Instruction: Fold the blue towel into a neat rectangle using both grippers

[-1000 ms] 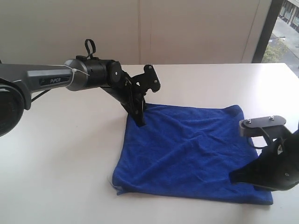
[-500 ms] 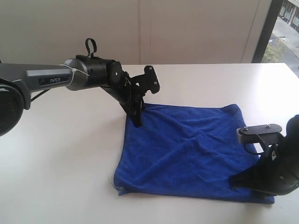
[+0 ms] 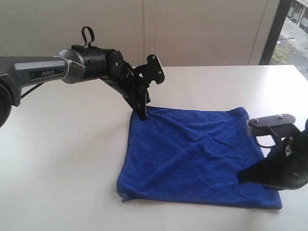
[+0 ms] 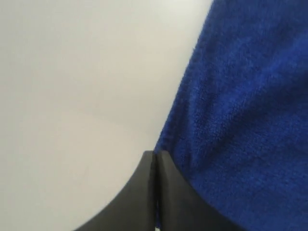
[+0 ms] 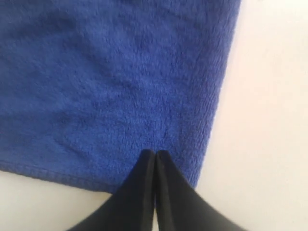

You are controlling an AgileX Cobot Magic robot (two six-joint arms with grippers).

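Note:
The blue towel [image 3: 192, 154] lies flat on the white table as a roughly square sheet with soft creases across its middle. My left gripper [image 3: 143, 115] is shut, its tips in the air well above the towel's far left corner. In the left wrist view the shut jaws of the left gripper [image 4: 155, 153] meet right at the edge of the towel [image 4: 250, 120]. My right gripper [image 3: 241, 177] is shut too, tips just above the cloth near the near right corner. The right wrist view shows the right gripper [image 5: 155, 151] hovering over the towel [image 5: 106, 77], close to two of its edges.
The white table [image 3: 72, 159] extends bare to the left and behind the towel. A pale wall [image 3: 202, 29] runs along the back, with a window [image 3: 293, 29] at the far right.
The left arm has risen a little, its tips still above the towel's far left corner. The right gripper dipped slightly, then came back. The towel has not moved.

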